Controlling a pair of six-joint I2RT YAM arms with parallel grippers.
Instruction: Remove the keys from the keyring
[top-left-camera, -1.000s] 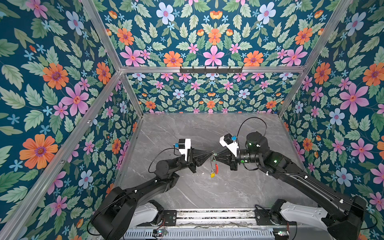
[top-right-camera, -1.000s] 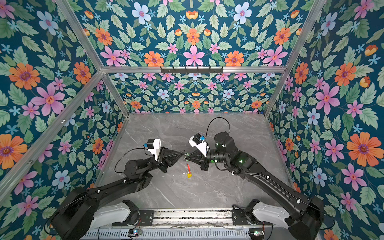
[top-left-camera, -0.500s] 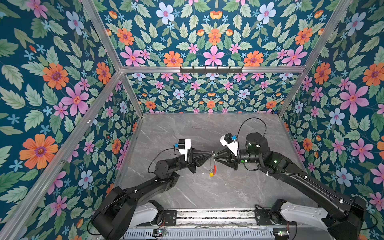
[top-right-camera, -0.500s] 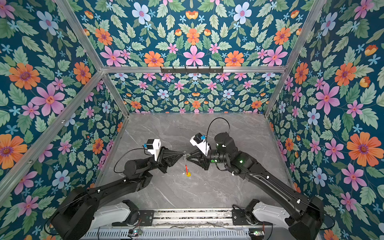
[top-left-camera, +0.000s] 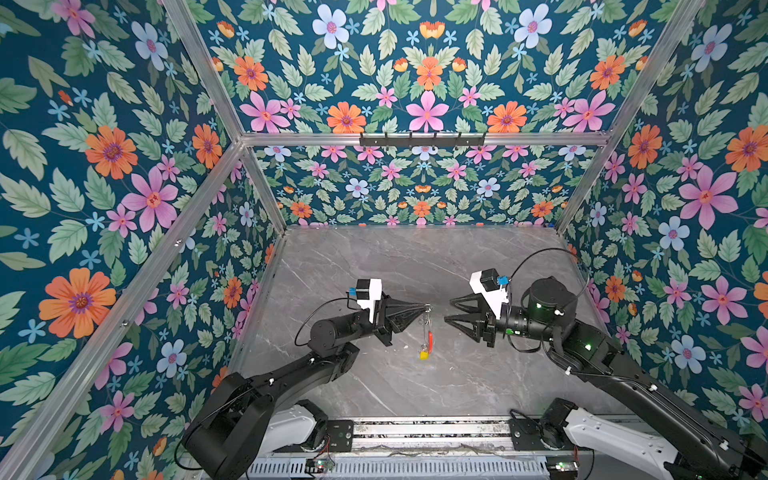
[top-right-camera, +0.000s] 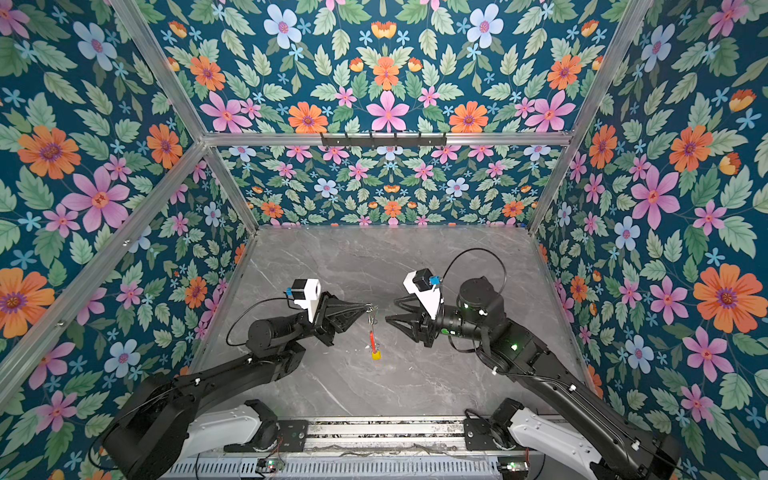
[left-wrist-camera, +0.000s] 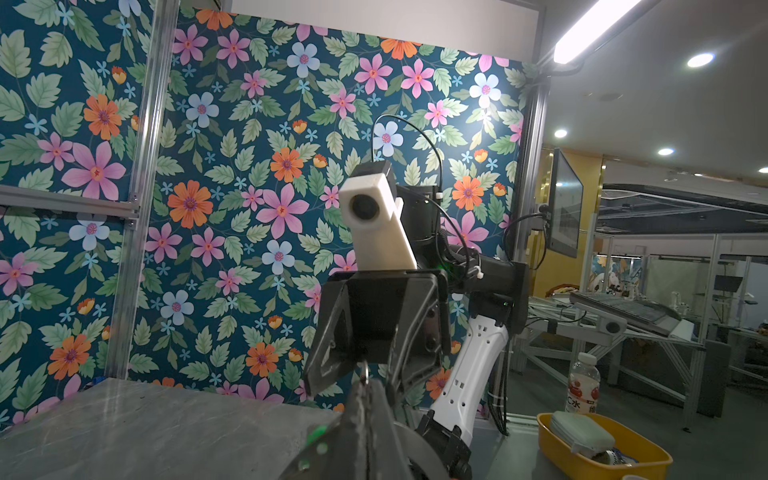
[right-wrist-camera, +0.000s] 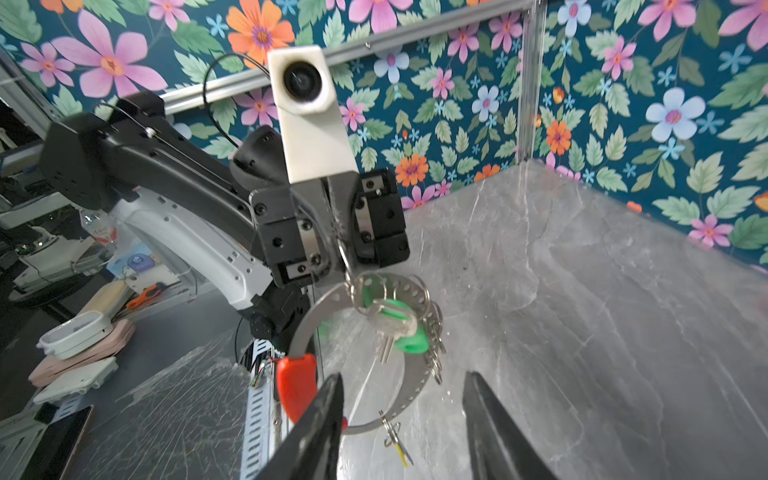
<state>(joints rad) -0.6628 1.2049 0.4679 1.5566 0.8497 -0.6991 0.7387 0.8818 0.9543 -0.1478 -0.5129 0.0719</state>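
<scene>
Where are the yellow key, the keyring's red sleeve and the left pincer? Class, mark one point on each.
yellow key (top-left-camera: 423, 355): in a top view, on its yellow plastic head.
red sleeve (right-wrist-camera: 296, 384): right wrist view, on the sleeve's broad middle.
left pincer (top-left-camera: 426, 308): in a top view, at its shut tips.

In the left wrist view, a bottle (left-wrist-camera: 582, 382) bears a label on which "C水" can be made out; its other print is too small. No other text is legible.
</scene>
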